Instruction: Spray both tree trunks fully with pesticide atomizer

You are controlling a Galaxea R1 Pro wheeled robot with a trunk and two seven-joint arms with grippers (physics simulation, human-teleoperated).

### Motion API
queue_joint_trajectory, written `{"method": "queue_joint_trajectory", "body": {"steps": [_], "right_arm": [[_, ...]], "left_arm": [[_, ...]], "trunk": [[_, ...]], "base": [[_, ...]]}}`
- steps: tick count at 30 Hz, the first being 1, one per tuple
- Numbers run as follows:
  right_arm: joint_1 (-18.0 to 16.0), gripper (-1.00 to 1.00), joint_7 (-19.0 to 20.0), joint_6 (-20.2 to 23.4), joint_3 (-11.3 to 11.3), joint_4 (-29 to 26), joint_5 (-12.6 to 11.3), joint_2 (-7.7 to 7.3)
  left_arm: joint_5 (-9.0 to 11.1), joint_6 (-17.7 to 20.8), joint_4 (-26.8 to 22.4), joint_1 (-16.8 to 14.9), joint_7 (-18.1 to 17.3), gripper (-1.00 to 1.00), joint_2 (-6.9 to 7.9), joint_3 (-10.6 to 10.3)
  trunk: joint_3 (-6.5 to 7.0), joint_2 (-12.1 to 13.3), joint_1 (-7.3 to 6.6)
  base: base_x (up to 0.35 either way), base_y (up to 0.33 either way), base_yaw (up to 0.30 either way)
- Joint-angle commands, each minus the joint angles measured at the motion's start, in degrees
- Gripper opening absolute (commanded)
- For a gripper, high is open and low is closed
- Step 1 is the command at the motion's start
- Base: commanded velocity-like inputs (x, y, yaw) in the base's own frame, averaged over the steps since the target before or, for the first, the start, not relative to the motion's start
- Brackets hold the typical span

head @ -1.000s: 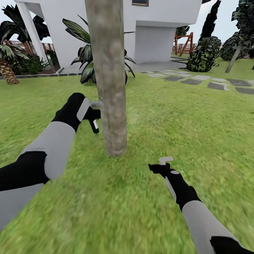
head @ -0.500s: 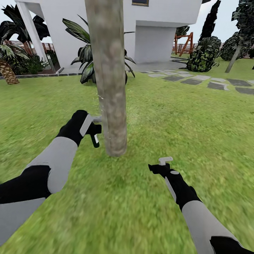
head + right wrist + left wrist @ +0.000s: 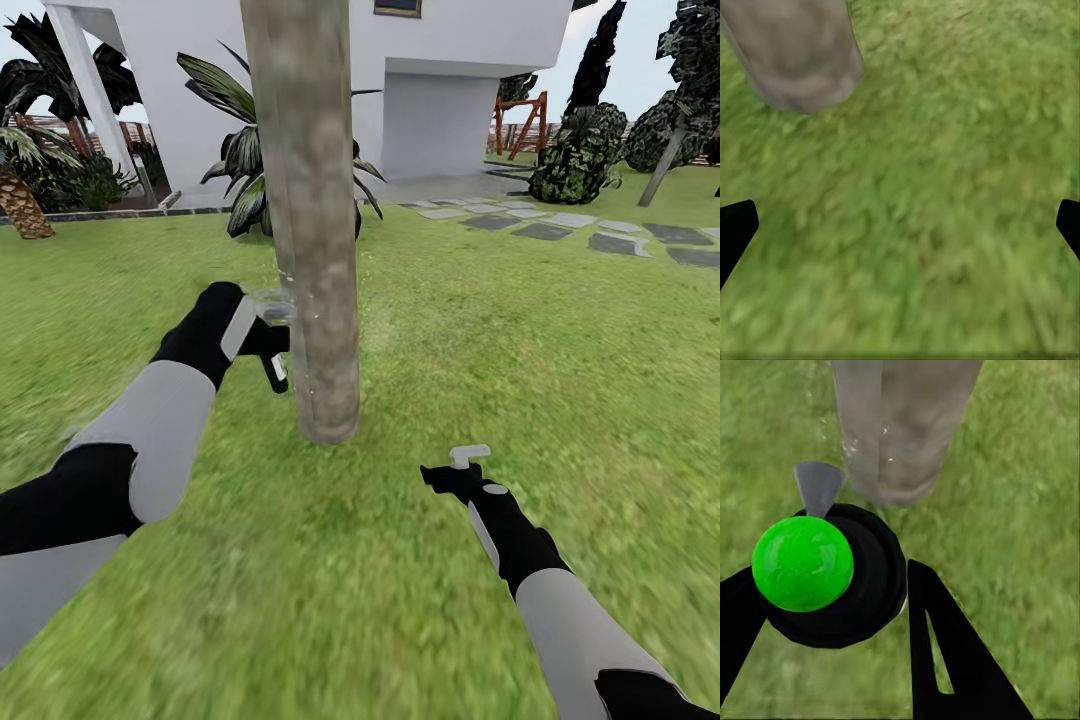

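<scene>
Clamped in our left gripper [image 3: 268, 345], the pesticide atomizer [image 3: 832, 574] points at the tree trunk [image 3: 310, 230], nozzle just beside the bark, with pale specks showing there. Our right gripper [image 3: 462, 462] hangs spread wide and empty over the lawn [image 3: 500, 340], its fingertips [image 3: 735, 229] at the right wrist view's edges. Beyond the trunk we see a broad-leaved plant [image 3: 235, 150], stepping stones [image 3: 600, 235] and the white house [image 3: 440, 70].
</scene>
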Motion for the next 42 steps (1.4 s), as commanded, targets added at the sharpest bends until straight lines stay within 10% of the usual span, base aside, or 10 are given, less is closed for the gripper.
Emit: {"method": "queue_joint_trajectory", "body": {"steps": [1, 5, 9, 16, 20, 31, 42], "right_arm": [[0.0, 1.00, 0.4, 0.3, -0.3, -0.1, 0.6, 0.07], [0.0, 1.00, 0.5, 0.3, -0.3, 0.0, 0.6, 0.07], [0.0, 1.00, 0.5, 0.3, -0.3, 0.0, 0.6, 0.07], [0.0, 1.00, 0.5, 0.3, -0.3, -0.1, 0.6, 0.07], [0.0, 1.00, 0.5, 0.3, -0.3, -0.1, 0.6, 0.07], [0.0, 1.00, 0.4, 0.3, -0.3, 0.0, 0.7, 0.07], [0.0, 1.00, 0.4, 0.3, -0.3, 0.0, 0.7, 0.07]], "left_arm": [[0.5, 0.1, -0.1, 2.0, 0.5, -1.00, -0.06, 0.3], [0.5, -0.5, -0.2, 8.7, 0.4, -1.00, -0.13, 0.3], [0.7, -0.2, -0.9, 9.1, -0.3, -1.00, 0.03, 0.5], [0.7, 0.2, -0.1, -3.5, -2.2, -1.00, 1.26, 0.6], [0.5, 0.3, 0.0, -4.4, -2.2, -1.00, 1.22, 0.4], [0.2, -2.7, -0.7, 12.9, -2.3, -1.00, 0.82, -2.3], [0.2, -7.3, -1.0, 17.0, -2.1, -1.00, 0.82, -3.8]], "trunk": [[-0.05, 0.0, -0.01], [-0.05, 0.0, -0.01], [-0.05, 0.0, -0.01], [-0.05, 0.0, -0.01], [-0.05, 0.0, -0.01], [-0.05, 0.0, -0.01], [-0.05, 0.0, -0.01]], "base": [[0.000, 0.000, 0.000], [0.000, 0.000, 0.000], [0.000, 0.000, 0.000], [0.000, 0.000, 0.000], [0.000, 0.000, 0.000], [0.000, 0.000, 0.000], [0.000, 0.000, 0.000]]}}
